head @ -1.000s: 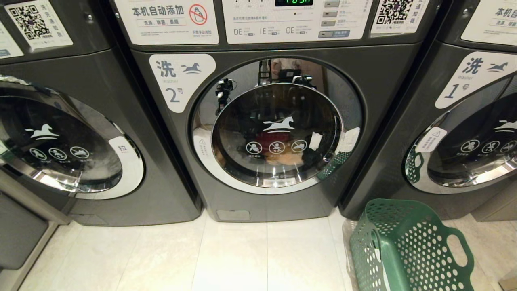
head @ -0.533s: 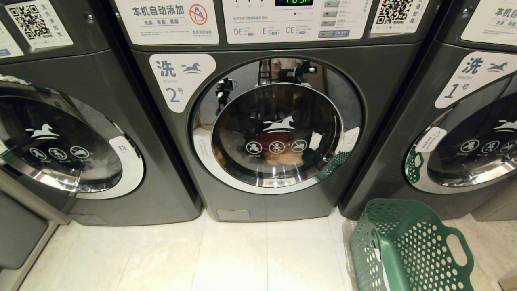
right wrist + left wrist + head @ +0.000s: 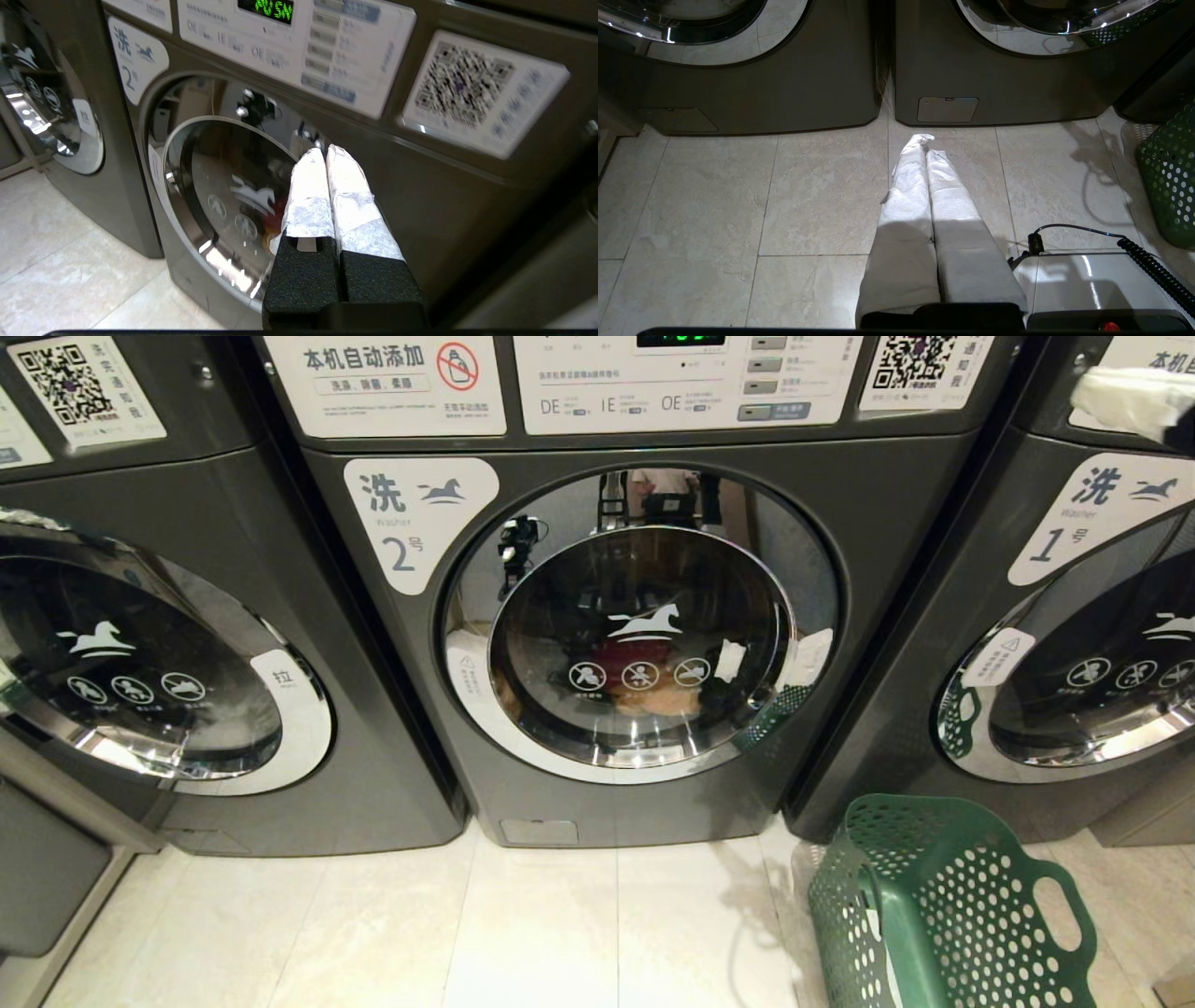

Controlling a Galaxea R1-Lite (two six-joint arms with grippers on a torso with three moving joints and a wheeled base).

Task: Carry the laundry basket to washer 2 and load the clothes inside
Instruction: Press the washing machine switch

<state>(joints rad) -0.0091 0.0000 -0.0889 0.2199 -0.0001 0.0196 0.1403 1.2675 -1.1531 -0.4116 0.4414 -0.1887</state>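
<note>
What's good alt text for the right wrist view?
The right gripper, shut and empty, hangs in front of washer 2, beside its closed round door. A green display glows on the panel above.

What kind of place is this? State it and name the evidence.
Most likely a self-service laundromat: a row of identical front-load machines, among them washer 2, each bearing QR code stickers and numbered labels, with the laundry basket on the tiled floor.
</note>
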